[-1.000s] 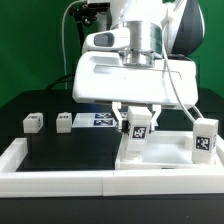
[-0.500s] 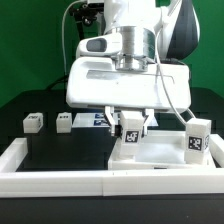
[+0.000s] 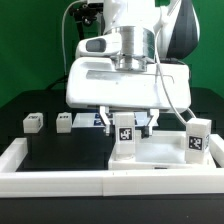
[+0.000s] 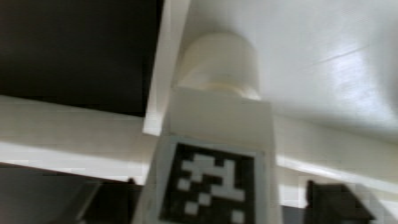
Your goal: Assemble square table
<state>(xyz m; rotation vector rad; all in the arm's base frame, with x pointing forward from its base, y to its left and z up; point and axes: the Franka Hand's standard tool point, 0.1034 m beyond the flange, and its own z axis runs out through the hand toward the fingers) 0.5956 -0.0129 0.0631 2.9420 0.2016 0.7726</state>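
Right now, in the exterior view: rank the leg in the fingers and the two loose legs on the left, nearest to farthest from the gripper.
1. The leg in the fingers: held, right at the gripper.
2. The inner loose leg: on the exterior view's left.
3. The outer loose leg: farthest to the exterior view's left.

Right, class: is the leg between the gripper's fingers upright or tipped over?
Upright. The leg stands vertical in the gripper, its tag square-on, at the tabletop's corner.
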